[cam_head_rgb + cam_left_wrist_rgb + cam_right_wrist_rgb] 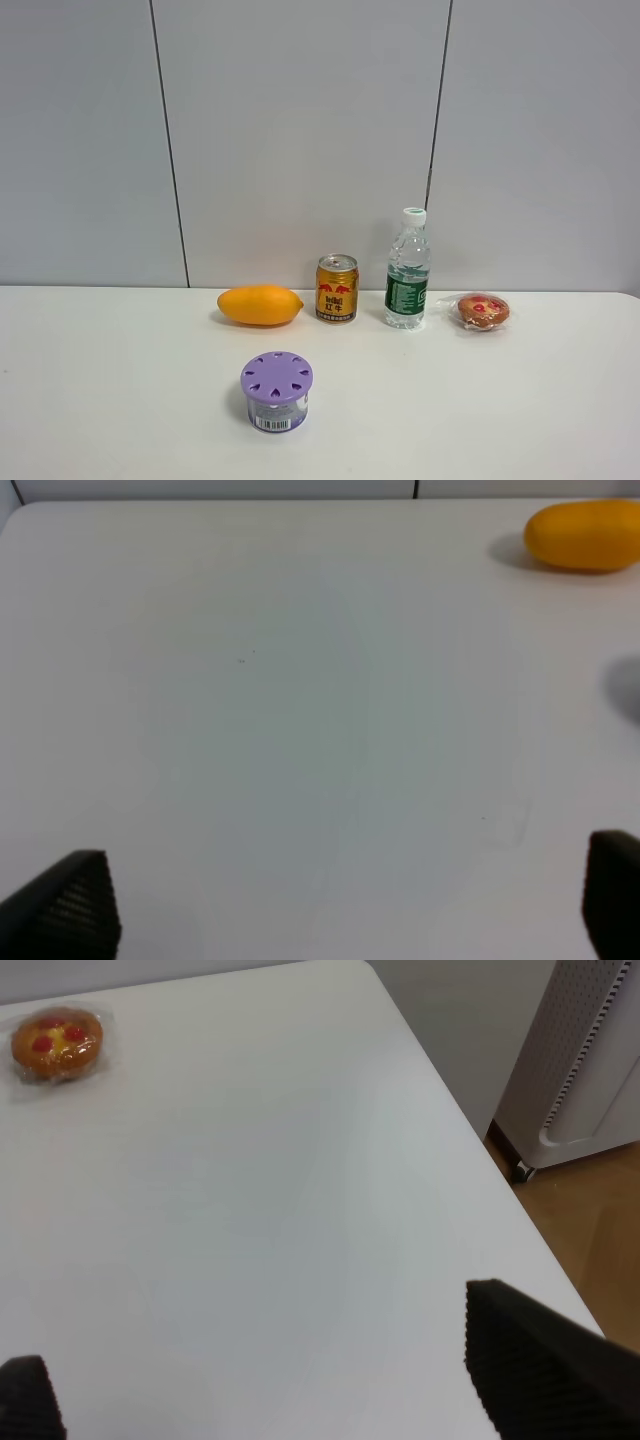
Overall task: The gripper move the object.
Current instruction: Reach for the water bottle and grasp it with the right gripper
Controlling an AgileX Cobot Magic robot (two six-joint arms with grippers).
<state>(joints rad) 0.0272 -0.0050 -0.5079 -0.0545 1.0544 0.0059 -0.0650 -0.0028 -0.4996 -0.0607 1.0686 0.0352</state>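
Observation:
The clear water bottle (408,270) with a white cap and green label stands upright at the back of the white table (120,400), between a gold drink can (337,289) and a wrapped pastry (483,311). No arm or gripper shows in the exterior high view. In the left wrist view my left gripper (350,905) is open and empty over bare table, far from the bottle. In the right wrist view my right gripper (270,1375) is open and empty near the table's right edge. The bottle shows in neither wrist view.
A yellow mango (260,305) lies left of the can and shows in the left wrist view (583,536). A purple-lidded jar (276,390) stands in front. The pastry shows in the right wrist view (56,1043). A white appliance (590,1060) stands on the floor beyond the table's right edge.

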